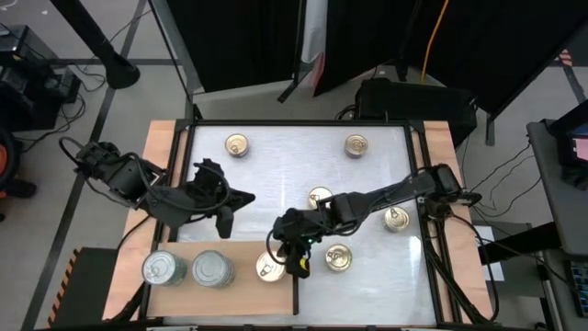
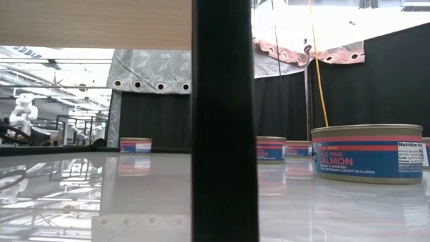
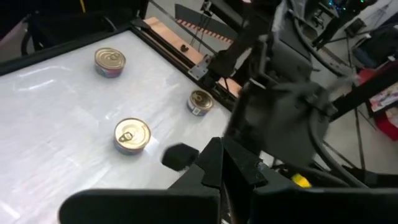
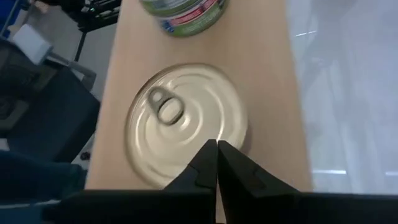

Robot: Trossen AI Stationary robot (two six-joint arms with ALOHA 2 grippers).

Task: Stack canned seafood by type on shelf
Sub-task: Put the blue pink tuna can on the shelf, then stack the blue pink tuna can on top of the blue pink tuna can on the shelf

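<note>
Shelf [image 1: 241, 287]: two silver-lidded tins [image 1: 188, 268] and one gold pull-tab tin [image 1: 269, 268] are carried at the table's [image 1: 276, 170] near edge. Right tool [image 1: 296, 259], closed empty, is held above the gold tin. Left tool [image 1: 223, 208], closed, is kept beside the shelf. Five gold tins [image 1: 340, 259] are scattered on the table.

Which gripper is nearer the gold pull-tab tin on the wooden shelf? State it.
Right. The right gripper hangs just beside the gold pull-tab tin on the shelf, fingers shut. The left gripper is farther off, over the white tabletop.
</note>
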